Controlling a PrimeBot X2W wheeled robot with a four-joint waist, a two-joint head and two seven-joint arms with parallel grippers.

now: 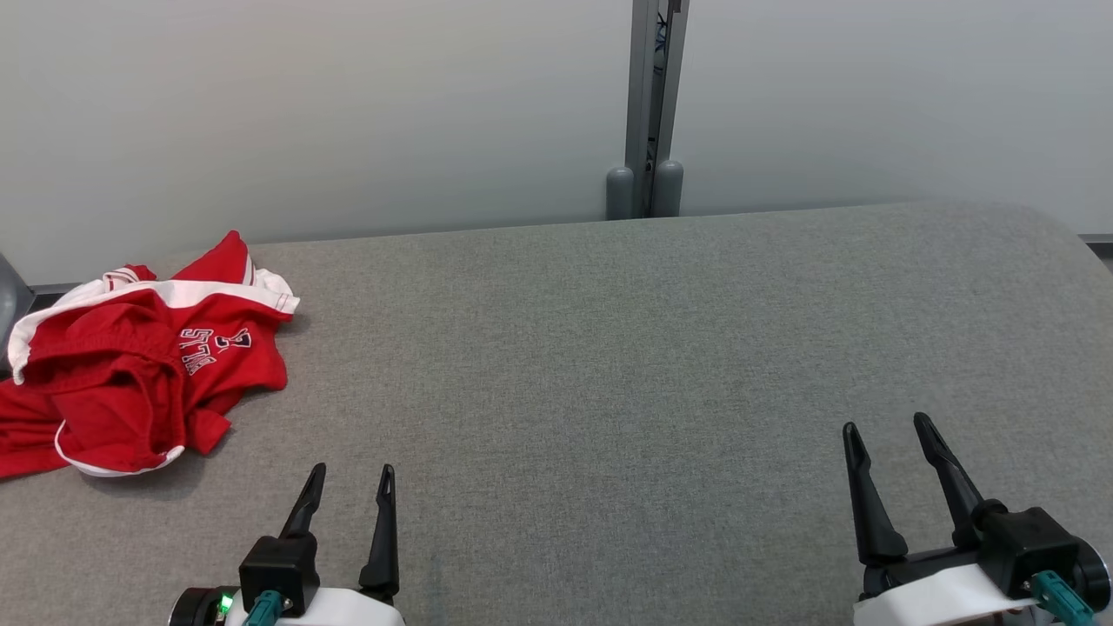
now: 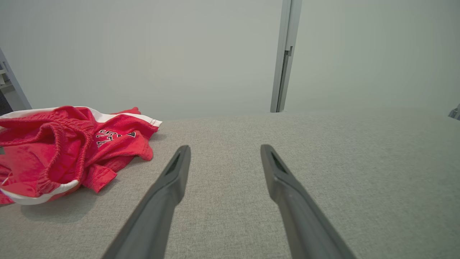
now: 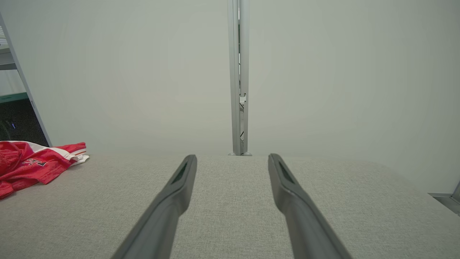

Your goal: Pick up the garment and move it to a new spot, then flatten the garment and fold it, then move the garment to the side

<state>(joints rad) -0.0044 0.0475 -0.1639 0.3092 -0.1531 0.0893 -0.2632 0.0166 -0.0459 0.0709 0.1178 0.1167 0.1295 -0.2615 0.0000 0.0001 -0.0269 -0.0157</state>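
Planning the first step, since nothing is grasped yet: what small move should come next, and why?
Probably reach the left pincer leftward and forward toward the garment. That pincer is open and empty, and the crumpled red garment lies at the left of the grey surface, much nearer it than the open right pincer.

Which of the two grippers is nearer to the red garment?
The left gripper: the red garment lies close beside it, while the right gripper sits far across the table.
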